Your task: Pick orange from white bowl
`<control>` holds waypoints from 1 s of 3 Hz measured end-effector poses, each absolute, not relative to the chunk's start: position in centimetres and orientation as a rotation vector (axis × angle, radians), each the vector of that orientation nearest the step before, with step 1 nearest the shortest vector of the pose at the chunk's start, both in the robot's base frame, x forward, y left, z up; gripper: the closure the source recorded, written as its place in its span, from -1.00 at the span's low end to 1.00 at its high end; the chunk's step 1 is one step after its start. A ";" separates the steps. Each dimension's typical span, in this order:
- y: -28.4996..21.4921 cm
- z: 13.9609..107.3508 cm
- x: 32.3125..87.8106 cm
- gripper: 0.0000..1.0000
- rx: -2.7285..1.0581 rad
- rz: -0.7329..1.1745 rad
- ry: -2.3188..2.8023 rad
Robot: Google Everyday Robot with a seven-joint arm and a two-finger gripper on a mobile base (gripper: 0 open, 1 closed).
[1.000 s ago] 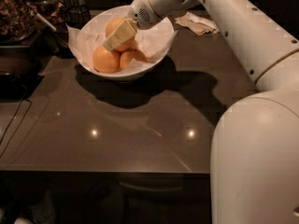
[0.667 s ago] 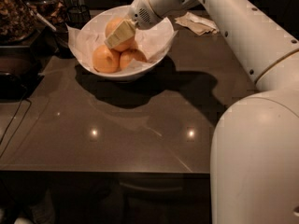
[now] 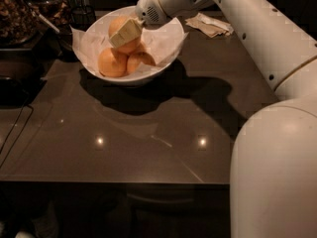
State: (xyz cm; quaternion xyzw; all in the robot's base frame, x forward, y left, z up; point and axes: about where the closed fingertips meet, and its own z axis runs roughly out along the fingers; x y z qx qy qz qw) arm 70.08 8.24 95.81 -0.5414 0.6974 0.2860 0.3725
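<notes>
The white bowl (image 3: pixel 163 66), lined with crinkled white paper, stands at the back left of the dark table. It holds several orange fruits. The pale orange (image 3: pixel 119 24) is the topmost, resting over deeper-orange fruits (image 3: pixel 111 63) (image 3: pixel 141 61). My gripper (image 3: pixel 120 35) reaches into the bowl from the right and is shut on the pale orange. One cream finger (image 3: pixel 126 31) lies across the orange's front; the other is hidden behind it.
Crumpled paper napkins (image 3: pixel 210 25) lie behind the arm at the back right. Dark containers and a basket (image 3: pixel 20 14) crowd the back left corner. A cable (image 3: pixel 15 128) hangs at the left edge. My white arm and base (image 3: pixel 277 157) fill the right side.
The gripper and the pale orange in it have risen slightly in the bowl. The other fruits and the bowl have not moved.
</notes>
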 end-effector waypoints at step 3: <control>8.9 101.1 65.8 1.00 -1.362 0.887 1.577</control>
